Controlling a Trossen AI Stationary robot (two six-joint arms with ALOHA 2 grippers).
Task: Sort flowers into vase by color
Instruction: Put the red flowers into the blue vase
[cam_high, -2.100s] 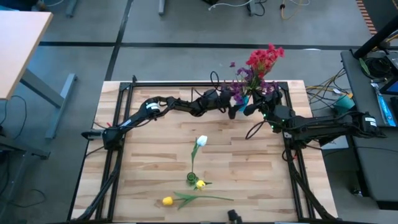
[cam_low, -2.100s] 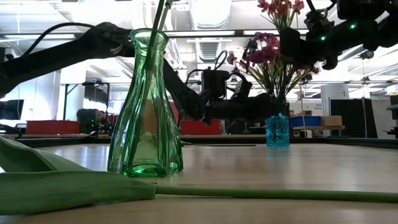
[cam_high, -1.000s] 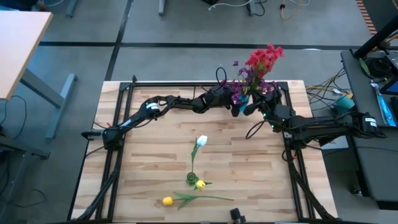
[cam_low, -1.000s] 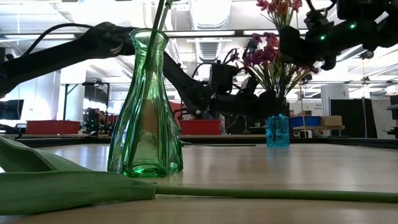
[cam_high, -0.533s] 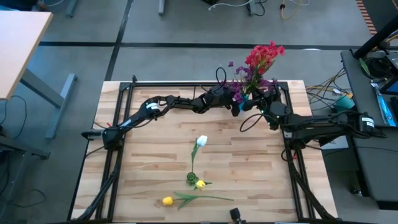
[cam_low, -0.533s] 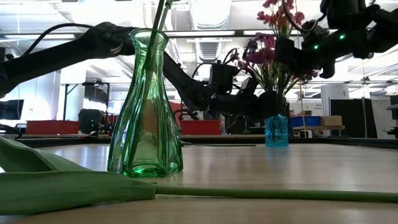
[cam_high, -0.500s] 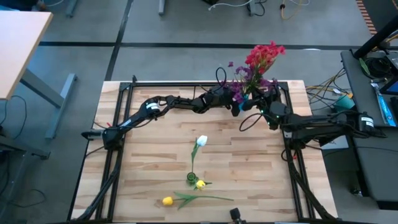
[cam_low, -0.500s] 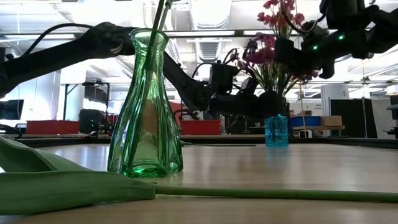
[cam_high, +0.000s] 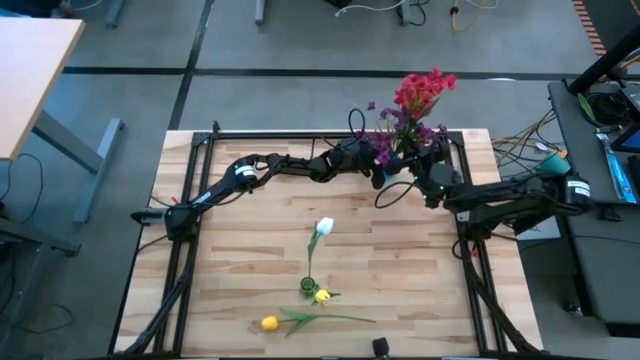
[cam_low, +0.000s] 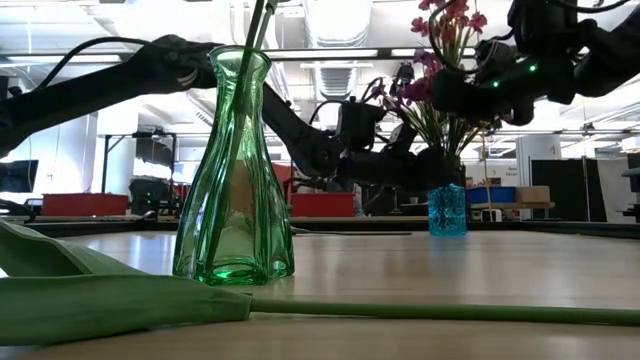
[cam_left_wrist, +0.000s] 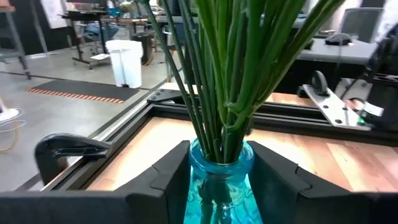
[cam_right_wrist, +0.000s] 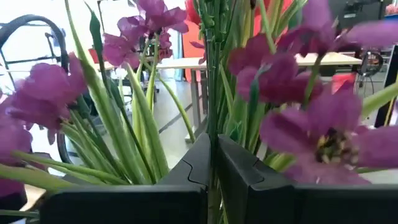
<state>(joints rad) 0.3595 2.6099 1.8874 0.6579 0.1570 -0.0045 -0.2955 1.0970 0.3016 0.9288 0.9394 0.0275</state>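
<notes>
A blue glass vase (cam_low: 446, 210) stands at the table's far edge, holding purple flowers (cam_high: 384, 146) on green stems. My left gripper (cam_high: 383, 170) reaches level to it and is shut on it. My right gripper (cam_high: 408, 160) is above the vase among the blooms, shut on the stem of the red flowers (cam_high: 424, 90). That stem's lower end is hidden among the other stems. A green glass vase (cam_low: 235, 170) near the front holds a white flower (cam_high: 323, 227) by its stem. One yellow flower lies on the table beside it, and another stands in it. My left gripper pinches the blue vase's neck (cam_left_wrist: 221, 163) between its two fingers (cam_left_wrist: 176, 169), one on each side. It comes in level from the table's left. The vase stands upright with its base on the table. My right gripper pinches the red flowers' thin green stem (cam_right_wrist: 212, 134) between its shut fingers (cam_right_wrist: 237, 167), well below the blooms. It comes in level from the table's right, across the stem. The stem stands nearly upright, with the red blooms (cam_low: 450, 20) above the fingers.
A black metal frame (cam_high: 300, 135) runs along the table's edges, close behind the blue vase. A long green stem and leaf (cam_low: 120, 305) lie along the front of the table. Bare wood (cam_high: 250, 240) lies between the two vases.
My left gripper has closed its fingers onto the blue vase's neck and kept its place. My right gripper has shifted toward the table's left and a little down with the red flowers, and their stem has tipped slightly.
</notes>
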